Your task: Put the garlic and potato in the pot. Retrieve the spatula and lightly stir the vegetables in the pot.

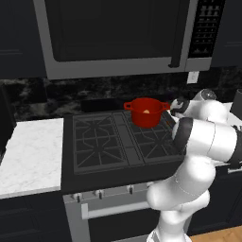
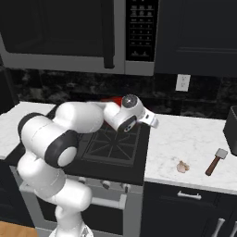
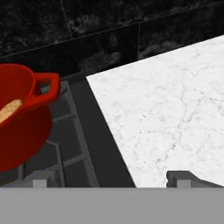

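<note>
Stove (image 1: 118,142) sits between white marble counters under a microwave (image 1: 118,35). Pot (image 1: 145,112) stands on its back right burner, potato (image 1: 146,112) inside. Garlic (image 2: 183,166) and spatula (image 2: 215,161) lie on the counter (image 2: 185,139) right of the stove. Claw (image 3: 111,178) gapes wide, empty.

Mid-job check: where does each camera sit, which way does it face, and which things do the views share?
Left base view: behind-left, facing the black stove; white arm at lower right.
Right base view: behind-right, facing the black stove; arm at lower left.
Hand view: on the hand, over the stove's edge; open gripper.
Shared: the small round bright-red pot.
</note>
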Available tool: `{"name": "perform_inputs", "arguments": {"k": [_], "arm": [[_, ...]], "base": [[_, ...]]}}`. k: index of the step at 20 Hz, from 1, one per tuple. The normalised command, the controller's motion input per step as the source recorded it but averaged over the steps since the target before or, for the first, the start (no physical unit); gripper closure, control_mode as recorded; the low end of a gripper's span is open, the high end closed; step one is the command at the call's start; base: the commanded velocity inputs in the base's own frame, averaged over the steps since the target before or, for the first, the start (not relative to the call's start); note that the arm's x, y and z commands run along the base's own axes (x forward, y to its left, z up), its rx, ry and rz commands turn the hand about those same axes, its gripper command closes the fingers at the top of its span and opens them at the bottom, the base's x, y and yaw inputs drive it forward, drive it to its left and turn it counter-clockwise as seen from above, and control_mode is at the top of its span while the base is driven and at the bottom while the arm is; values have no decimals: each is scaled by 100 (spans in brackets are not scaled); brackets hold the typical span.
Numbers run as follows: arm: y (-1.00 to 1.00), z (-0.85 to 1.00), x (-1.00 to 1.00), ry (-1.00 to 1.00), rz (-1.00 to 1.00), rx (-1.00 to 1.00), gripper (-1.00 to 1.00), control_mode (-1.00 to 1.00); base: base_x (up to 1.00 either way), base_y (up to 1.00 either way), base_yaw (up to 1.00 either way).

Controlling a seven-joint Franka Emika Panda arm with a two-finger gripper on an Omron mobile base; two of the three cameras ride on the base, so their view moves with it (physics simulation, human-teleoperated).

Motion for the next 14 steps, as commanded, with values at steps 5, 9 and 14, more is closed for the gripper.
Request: {"name": "perform_inputs", "arguments": {"k": [5, 9, 14], "arm": [[-100, 0, -38, 55, 0, -13, -100, -100], [-100, -21, -8, 22, 0, -5, -100, -100], [-77, -38, -19, 9, 0, 5, -100, -100]], "base": [[0, 0, 0], [0, 0, 0], [0, 0, 0]]}}
